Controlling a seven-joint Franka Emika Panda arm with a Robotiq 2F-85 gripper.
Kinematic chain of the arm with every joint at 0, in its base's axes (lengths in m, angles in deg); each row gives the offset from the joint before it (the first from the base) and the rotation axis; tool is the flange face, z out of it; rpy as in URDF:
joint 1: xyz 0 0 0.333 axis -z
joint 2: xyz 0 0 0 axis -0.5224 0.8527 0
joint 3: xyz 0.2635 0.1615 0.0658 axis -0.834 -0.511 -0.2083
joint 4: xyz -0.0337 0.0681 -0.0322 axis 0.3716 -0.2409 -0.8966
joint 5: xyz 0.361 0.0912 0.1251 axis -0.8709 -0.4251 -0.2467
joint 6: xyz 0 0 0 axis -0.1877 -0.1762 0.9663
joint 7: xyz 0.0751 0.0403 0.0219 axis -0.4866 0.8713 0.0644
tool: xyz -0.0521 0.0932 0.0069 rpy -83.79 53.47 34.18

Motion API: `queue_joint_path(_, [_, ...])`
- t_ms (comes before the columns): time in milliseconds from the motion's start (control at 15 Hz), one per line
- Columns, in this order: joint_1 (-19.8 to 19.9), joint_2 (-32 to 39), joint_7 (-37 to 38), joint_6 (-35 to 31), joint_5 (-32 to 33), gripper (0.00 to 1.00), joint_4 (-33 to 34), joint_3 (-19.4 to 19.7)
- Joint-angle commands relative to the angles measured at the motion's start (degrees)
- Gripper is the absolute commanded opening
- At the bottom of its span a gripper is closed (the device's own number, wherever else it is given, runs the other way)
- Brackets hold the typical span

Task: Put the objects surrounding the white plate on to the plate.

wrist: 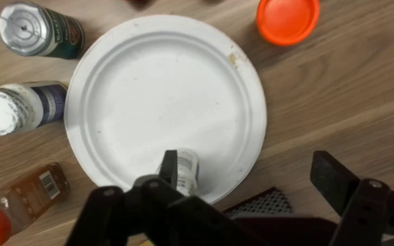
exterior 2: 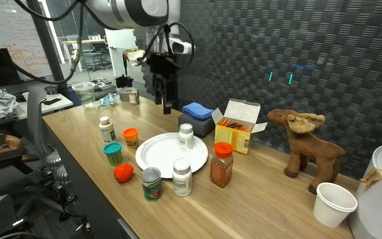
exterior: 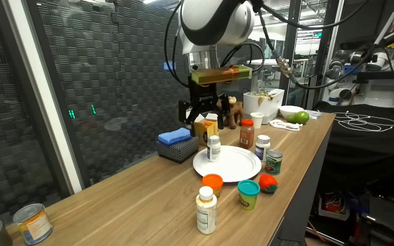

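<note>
Claw (wrist: 245, 165) gapes wide, gripping nothing; orange-lidded tub (wrist: 287, 22) (probably next, tbh) stands upright, roughly twelve-thirty from it in wrist view.

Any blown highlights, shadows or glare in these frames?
Wrist view: white plastic bottle at left edge, cap washed out; soft shadow beside round orange plastic lid. Both exterior views: green glowing marks on the dark checkered wall, likely reflections.
</note>
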Motion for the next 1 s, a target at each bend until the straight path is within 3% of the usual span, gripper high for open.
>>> queue_joint_path(0, [-3.52, -7.23, -3.97, 5.34, 0.71, 1.00, -3.99, -3.81])
queue_joint_path(133, [-5.83, -9.91, -4.84, 9.13, 1.40, 1.00, -4.78, -6.48])
queue_joint_path(200, [-7.01, -11.33, -4.69, 14.60, 0.70, 1.00, -4.27, -8.06])
queue_joint_path(267, [-5.40, -7.22, -3.24, 9.83, 0.38, 1.00, -2.61, -6.65])
queue_joint_path(733, [-5.09, -6.74, -2.79, 10.49, 0.34, 1.00, -2.85, -6.67])
queue_joint_path(933, [-5.34, -6.35, -2.54, 6.72, -0.50, 1.00, -4.30, -7.08])
